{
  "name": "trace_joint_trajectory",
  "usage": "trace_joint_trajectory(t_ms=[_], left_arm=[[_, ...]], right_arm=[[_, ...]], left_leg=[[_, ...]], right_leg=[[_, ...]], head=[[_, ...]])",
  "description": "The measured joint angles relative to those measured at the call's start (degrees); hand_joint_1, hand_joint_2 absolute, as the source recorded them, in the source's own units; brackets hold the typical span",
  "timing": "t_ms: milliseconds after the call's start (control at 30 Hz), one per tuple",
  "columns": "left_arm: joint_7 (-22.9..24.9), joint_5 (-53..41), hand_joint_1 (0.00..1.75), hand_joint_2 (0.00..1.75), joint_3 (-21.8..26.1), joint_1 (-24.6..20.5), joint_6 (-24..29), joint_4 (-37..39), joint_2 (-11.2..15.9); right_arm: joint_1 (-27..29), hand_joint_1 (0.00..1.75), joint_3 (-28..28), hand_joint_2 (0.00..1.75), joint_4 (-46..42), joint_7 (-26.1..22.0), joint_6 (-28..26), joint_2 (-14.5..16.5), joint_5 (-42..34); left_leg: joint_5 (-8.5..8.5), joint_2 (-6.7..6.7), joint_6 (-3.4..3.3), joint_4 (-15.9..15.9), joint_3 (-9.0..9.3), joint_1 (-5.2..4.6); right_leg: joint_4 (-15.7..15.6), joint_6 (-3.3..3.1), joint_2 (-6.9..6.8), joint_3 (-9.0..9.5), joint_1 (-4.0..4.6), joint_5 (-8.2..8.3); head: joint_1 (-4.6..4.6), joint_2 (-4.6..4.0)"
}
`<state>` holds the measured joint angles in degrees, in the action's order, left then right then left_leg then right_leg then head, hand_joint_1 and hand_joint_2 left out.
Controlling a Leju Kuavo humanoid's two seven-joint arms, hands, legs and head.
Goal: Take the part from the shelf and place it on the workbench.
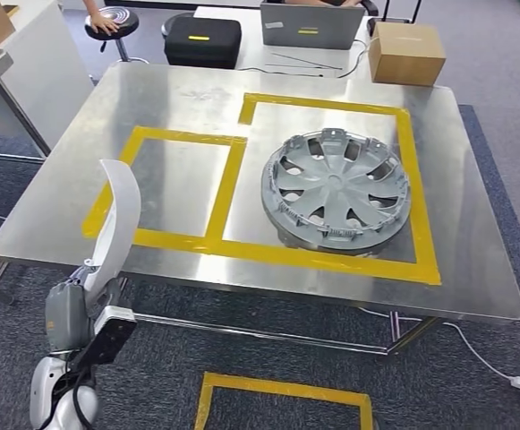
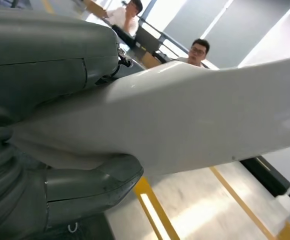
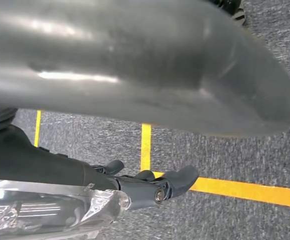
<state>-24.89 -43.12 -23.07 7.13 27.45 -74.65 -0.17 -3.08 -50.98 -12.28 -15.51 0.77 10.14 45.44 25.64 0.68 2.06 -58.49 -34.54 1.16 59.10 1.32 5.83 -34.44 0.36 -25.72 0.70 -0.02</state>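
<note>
A white curved part (image 1: 118, 219) stands up from my left hand (image 1: 74, 313), just off the front left edge of the steel workbench (image 1: 175, 90). Up close, the thick grey thumb (image 2: 53, 55) and darker fingers (image 2: 90, 187) clamp the white curved part (image 2: 196, 115) between them. The part's upper end overlaps the left yellow-taped square (image 1: 175, 188) on the bench. My right hand (image 3: 71, 167) hangs over grey carpet with its fingers (image 3: 173, 180) stretched out and nothing in them.
A grey wheel cover (image 1: 336, 188) lies in the right taped square. A cardboard box (image 1: 405, 52), a laptop (image 1: 311, 22) and a black case (image 1: 202, 40) stand behind the bench. A person's hand rests on a stool (image 1: 112, 20). Yellow tape (image 1: 284, 390) marks the floor.
</note>
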Motion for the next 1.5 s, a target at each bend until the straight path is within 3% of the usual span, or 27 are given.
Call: trace_joint_trajectory(t_ms=[133, 367, 833, 1033, 1067, 1100, 1167, 1233, 1267, 1300, 1333, 1400, 1433, 1500], left_arm=[[0.29, -0.03, 1.64, 1.75, 0.43, -0.12, -0.04, 0.03, -0.4], [0.31, -0.07, 1.64, 1.75, 0.59, -0.12, -0.06, 0.05, -0.69], [1.52, -0.68, 1.64, 1.75, 2.4, -1.38, -1.45, 1.82, -1.34], [1.52, -2.02, 1.64, 1.75, 3.08, -2.53, -1.68, 2.95, -1.65], [1.55, -2.11, 1.64, 1.75, 3.11, -2.7, -1.68, 3.08, -1.77], [1.58, -2.2, 1.64, 1.75, 3.14, -2.84, -1.68, 3.19, -1.9], [1.67, -2.42, 1.64, 1.75, 3.19, -3.03, -1.69, 3.44, -2.06], [1.73, -2.62, 1.64, 1.75, 3.22, -3.08, -1.73, 3.74, -2.09], [1.78, -2.72, 1.64, 1.75, 3.22, -3.08, -1.77, 3.91, -2.12], [1.82, -2.84, 1.64, 1.75, 3.22, -3.09, -1.8, 4.08, -2.16], [1.86, -2.93, 1.64, 1.75, 3.23, -3.12, -1.84, 4.25, -2.22], [1.91, -3.08, 1.64, 1.75, 3.27, -3.23, -1.85, 4.51, -2.36], [1.93, -3.13, 1.64, 1.75, 3.3, -3.33, -1.85, 4.62, -2.41], [1.94, -3.21, 1.64, 1.75, 3.33, -3.52, -1.85, 4.78, -2.43]], right_arm=[[0.27, 0.0, -0.03, 0.0, 0.0, 0.01, -0.19, 0.01, 0.27], [0.08, 0.0, -0.05, 0.0, 0.0, 0.01, -0.22, 0.08, 0.46], [0.06, 0.0, -0.05, 0.0, 0.0, 0.09, 0.13, 0.28, 2.07], [0.05, 0.0, -0.05, 0.0, -0.01, 0.12, 0.19, 0.5, 2.72], [0.07, 0.0, -0.06, 0.0, -0.02, 0.14, 0.19, 0.52, 2.73], [0.05, 0.0, -0.06, 0.0, -0.03, 0.15, 0.2, 0.54, 2.77], [-0.1, 0.0, -0.06, 0.0, -0.04, 0.16, 0.22, 0.55, 2.89], [-0.22, 0.0, -0.05, 0.0, -0.04, 0.18, 0.25, 0.55, 3.01], [-0.18, 0.0, -0.05, 0.0, -0.04, 0.21, 0.26, 0.55, 3.09], [-0.12, 0.0, -0.05, 0.0, -0.04, 0.23, 0.27, 0.55, 3.19], [-0.07, 0.0, -0.05, 0.0, -0.04, 0.26, 0.27, 0.55, 3.3], [-0.09, 0.0, -0.05, 0.0, -0.04, 0.27, 0.27, 0.68, 3.55], [-0.18, 0.0, -0.05, 0.0, -0.03, 0.28, 0.28, 0.79, 3.63], [-0.36, 0.0, -0.05, 0.0, 0.0, 0.35, 0.29, 1.02, 3.7]], left_leg=[[0.0, 0.41, -0.25, 0.38, 0.11, -0.05], [0.13, 0.68, -0.78, 0.37, 0.18, -0.16], [0.06, 0.73, -0.83, 0.65, 0.45, -0.17], [0.11, 0.68, -1.47, 0.92, 0.61, -0.42], [0.02, 0.56, -1.69, 1.29, 0.88, -0.31], [-0.05, 0.39, -1.92, 1.69, 1.23, -0.16], [0.06, -0.07, -2.23, 2.18, 1.92, 0.01], [0.48, -0.5, -2.19, 2.19, 2.34, 0.07], [0.74, -0.66, -2.02, 2.18, 2.63, 0.17], [1.02, -0.75, -1.76, 2.17, 3.0, 0.33], [1.39, -0.8, -1.4, 2.16, 3.52, 0.57], [2.27, -0.85, -0.45, 2.07, 4.56, 0.85], [2.65, -0.85, 0.04, 2.0, 4.92, 0.83], [2.99, -0.84, 0.78, 2.17, 5.24, 0.69]], right_leg=[[-0.32, -0.64, -0.45, 0.28, 0.09, -0.09], [-1.1, 0.58, -0.77, 0.82, 0.03, -0.01], [-1.11, 0.77, -0.77, 0.81, 0.02, 0.05], [-1.37, 1.4, -0.67, 0.82, -0.34, -0.03], [-1.14, 1.59, -1.18, 0.74, -0.31, -0.19], [-0.12, 1.83, -2.09, 0.26, -0.28, -0.76], [5.56, 2.35, -4.28, -2.61, -0.41, -3.45], [13.17, 2.9, -5.14, -6.84, -0.81, -6.2], [15.1, 3.18, -5.25, -8.1, -1.02, -6.26], [14.91, 3.46, -5.32, -8.29, -1.25, -5.24], [12.34, 3.77, -5.43, -7.24, -1.52, -3.17], [4.32, 4.34, -5.82, -3.28, -1.94, 0.7], [1.42, 4.15, -5.87, -1.74, -2.04, 1.56], [0.05, 3.08, -5.62, -0.93, -1.85, 0.99]], head=[[-0.1, 0.01], [-0.07, 0.01], [-0.02, 0.01], [0.0, 0.01], [-0.04, 0.01], [-0.22, 0.01], [-0.63, 0.01], [-0.78, 0.01], [-0.76, 0.02], [-0.78, 0.02], [-0.77, 0.02], [-1.01, 0.01], [-1.18, 0.01], [-1.36, 0.02]])
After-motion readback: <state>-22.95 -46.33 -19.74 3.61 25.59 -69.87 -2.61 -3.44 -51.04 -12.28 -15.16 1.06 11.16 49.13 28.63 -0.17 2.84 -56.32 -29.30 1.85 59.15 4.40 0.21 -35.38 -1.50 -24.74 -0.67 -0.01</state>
